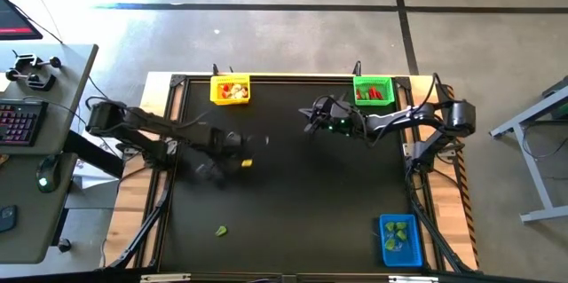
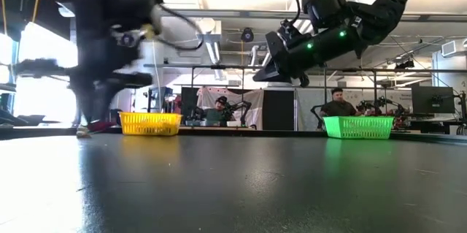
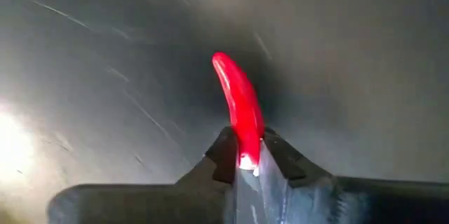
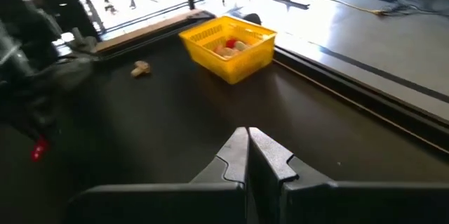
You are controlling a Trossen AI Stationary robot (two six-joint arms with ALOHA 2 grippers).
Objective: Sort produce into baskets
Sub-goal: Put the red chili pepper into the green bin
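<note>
Three baskets stand on the black table (image 1: 293, 203). The yellow basket (image 1: 230, 89) sits at the far edge toward the left, the green basket (image 1: 373, 90) at the far edge toward the right, and the blue basket (image 1: 400, 239) in the near right corner. The yellow one holds a small heap of pale and red pieces, too small to count. The green one holds red pieces, and the blue one green pieces, neither of which can be counted.

Three pieces of produce lie or hang outside the baskets. One green chunk (image 1: 220, 230) rests on the table near the near edge, left of centre. One cream-white bulb (image 4: 141, 69) lies on the table near the yellow basket. One red chilli (image 3: 240, 106) is pinched by its base between the fingers of the left hand (image 3: 249, 161), with most of its length sticking out beyond the fingertips.

The left hand is over the left half of the table, blurred in the high and low views, so its outline is hard to make out there. The right hand (image 4: 248, 140) hangs above the table just left of the green basket, its fingers pressed together with nothing between them.

In the low view the blue basket is out of sight, and two people sit in the room behind the table.
</note>
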